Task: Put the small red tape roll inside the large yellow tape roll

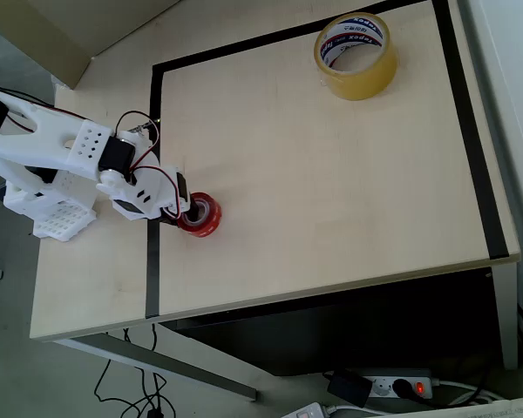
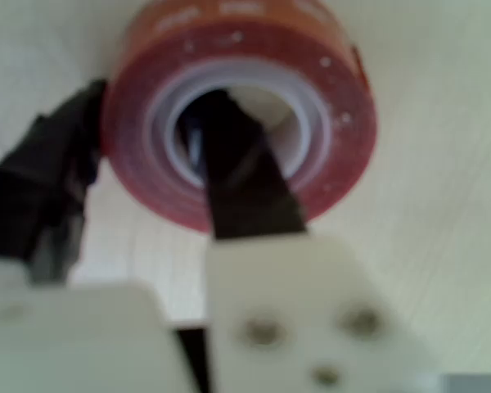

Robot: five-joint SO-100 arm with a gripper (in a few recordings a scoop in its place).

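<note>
Right now I see my gripper point(image 2: 139, 164) pinching the flat-lying small red tape roll's point(image 2: 237, 106) wall, 1 finger point(image 2: 237, 172) in its upward-facing hole.

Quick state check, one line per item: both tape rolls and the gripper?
Small red tape roll: flat on the wooden table, one finger inside its core, one outside its wall.
Large translucent yellow tape roll: flat, hollow empty, far from the red one.
Gripper: jaws straddling the red roll's wall.
</note>
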